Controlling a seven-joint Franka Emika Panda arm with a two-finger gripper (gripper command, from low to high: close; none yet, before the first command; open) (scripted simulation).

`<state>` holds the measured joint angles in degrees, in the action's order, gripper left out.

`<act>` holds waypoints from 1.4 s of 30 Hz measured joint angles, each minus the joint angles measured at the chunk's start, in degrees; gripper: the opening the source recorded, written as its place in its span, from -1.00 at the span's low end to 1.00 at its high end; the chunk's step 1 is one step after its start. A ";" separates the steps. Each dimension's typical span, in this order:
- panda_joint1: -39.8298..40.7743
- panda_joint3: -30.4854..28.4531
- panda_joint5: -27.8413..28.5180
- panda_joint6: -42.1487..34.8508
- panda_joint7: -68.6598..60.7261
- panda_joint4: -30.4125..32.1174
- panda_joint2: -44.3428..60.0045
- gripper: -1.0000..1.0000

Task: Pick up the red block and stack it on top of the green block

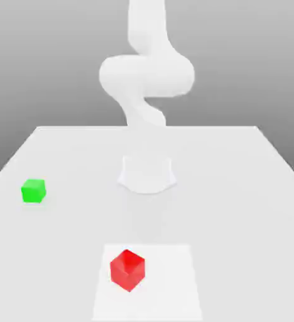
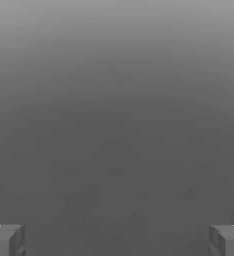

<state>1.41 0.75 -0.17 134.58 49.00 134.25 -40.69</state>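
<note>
A: Grey backdrop, smooth white counter (image 1: 250, 188). Where do the blocks lie?

B: I see the red block (image 1: 127, 270), a plain glossy cube, corner toward us on a paler square patch (image 1: 174, 283) near the front. The green block (image 1: 33, 190), a matching cube, sits well apart toward the exterior view's left.

A: The hand?

B: My hand (image 2: 117, 240) is spread wide, grey fingertips (image 2: 9, 240) empty.

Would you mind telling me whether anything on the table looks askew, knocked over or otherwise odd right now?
Nothing stands out. The red block sits flat on a paler patch of the table, turned corner-on to the camera, and the green block rests flat, well apart toward the exterior view's left. The claw is open, with nothing between its fingers.
</note>
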 joint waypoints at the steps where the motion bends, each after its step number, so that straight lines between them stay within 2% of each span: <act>1: 0.67 0.38 -0.13 1.23 1.35 1.09 2.30 0.00; 12: 6.00 3.17 0.26 13.77 16.37 12.07 25.36 0.00; 20: 8.03 3.11 0.81 22.79 27.35 19.97 41.98 0.00; 26: 6.99 1.61 2.67 32.77 29.98 19.36 54.44 0.00; 27: 6.92 1.46 3.03 34.14 30.24 19.13 56.05 -1.00; 34: 6.93 1.46 3.22 34.37 30.42 19.11 56.23 -1.00; 40: 7.88 2.20 1.14 25.19 29.13 20.79 45.36 -1.00; 42: 12.94 -0.29 2.31 23.70 32.27 21.82 42.75 -1.00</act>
<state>14.35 0.45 2.14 158.28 81.27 156.07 2.06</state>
